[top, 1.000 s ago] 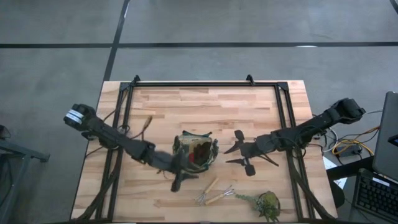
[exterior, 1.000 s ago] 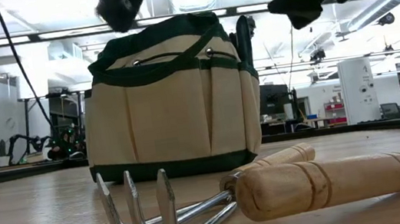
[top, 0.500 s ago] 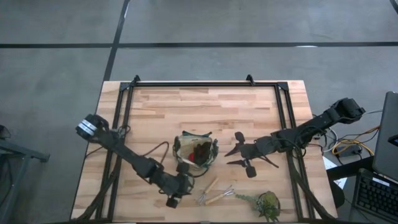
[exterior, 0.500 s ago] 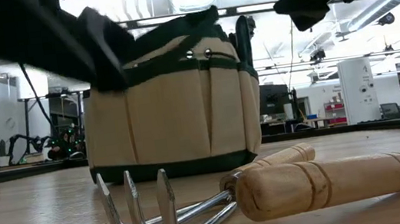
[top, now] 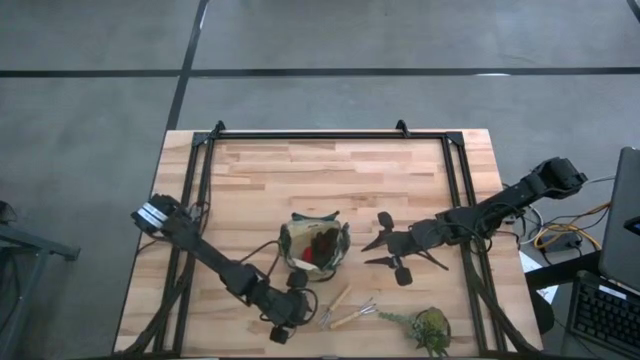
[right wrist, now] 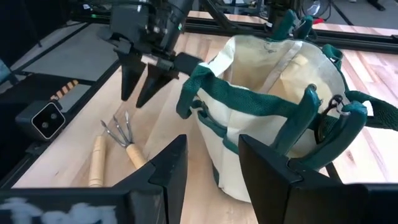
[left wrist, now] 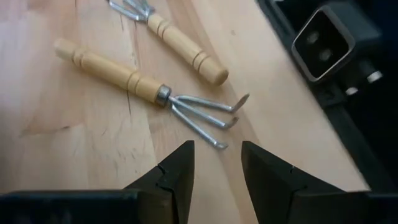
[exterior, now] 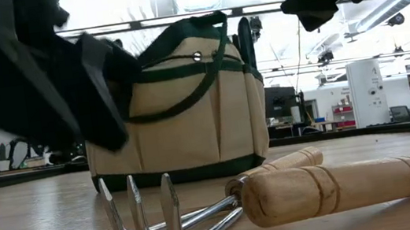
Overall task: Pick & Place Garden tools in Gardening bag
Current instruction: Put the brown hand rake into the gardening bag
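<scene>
Left gripper point(left wrist: 216, 163) fingers parted, empty, just above two wooden-handled rakes point(left wrist: 144, 82) near the table point(top: 260, 180) front edge, both wrist views showing the gap, gardening bag point(top: 314, 247) mid-table, right gripper point(right wrist: 211, 163) parted, empty, beside it, bag contents unclear, bright workshop beyond.

1. You have the round tan fabric gardening bag with dark green rim point(top: 315, 247) mid-table.
2. Two wooden-handled metal fork tools point(top: 343, 308) lie side by side nearer, right.
3. The green leafy plant clump point(top: 428, 327) sits farther right.
</scene>
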`<state>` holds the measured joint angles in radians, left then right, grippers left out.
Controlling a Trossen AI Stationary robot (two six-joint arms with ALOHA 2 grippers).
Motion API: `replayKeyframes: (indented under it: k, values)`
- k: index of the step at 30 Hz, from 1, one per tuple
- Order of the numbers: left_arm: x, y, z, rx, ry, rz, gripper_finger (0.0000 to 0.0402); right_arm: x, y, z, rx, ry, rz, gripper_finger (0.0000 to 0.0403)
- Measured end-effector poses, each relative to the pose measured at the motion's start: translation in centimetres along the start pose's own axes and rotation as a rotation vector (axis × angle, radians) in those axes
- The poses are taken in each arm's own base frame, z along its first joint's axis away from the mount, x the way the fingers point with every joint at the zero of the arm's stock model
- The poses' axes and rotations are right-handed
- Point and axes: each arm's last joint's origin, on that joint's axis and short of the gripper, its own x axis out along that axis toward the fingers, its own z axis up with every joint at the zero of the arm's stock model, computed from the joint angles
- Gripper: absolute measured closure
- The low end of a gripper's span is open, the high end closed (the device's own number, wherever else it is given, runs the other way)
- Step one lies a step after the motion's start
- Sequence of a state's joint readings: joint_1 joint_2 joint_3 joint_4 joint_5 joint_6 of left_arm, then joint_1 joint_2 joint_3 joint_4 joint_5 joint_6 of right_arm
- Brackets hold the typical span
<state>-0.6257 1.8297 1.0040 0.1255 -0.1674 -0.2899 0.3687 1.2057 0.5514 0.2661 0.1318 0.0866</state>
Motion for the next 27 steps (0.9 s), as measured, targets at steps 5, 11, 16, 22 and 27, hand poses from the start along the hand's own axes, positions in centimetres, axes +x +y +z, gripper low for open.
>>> replayKeyframes:
  k: [5, 11, 16, 22, 27]
  values:
    - [-0.5, -0.4, 0.7, -0.006, -0.028, -0.026, 0.0266, 0.0, 0.0, 0.0, 0.007, 0.0, 0.001, 0.0274]
    - [-1.7, -1.5, 1.0, 0.034, -0.066, 0.012, 0.0266, 0.0, 0.0, 0.0, -0.006, -0.005, 0.001, 0.0273]
    - [-3.1, -3.0, 1.7, 0.059, -0.114, -0.001, 0.0266, 0.0, 0.0, 0.1, -0.003, -0.006, 0.001, 0.0271]
    - [-4.1, -5.5, 1.8, 0.191, -0.175, 0.105, 0.0266, 0.0, 0.0, 0.1, -0.002, -0.009, 0.001, 0.0279]
    - [-2.7, -5.0, 0.5, 0.176, -0.144, 0.196, 0.0266, 0.0, 0.0, 0.1, -0.002, -0.011, 0.001, 0.0282]
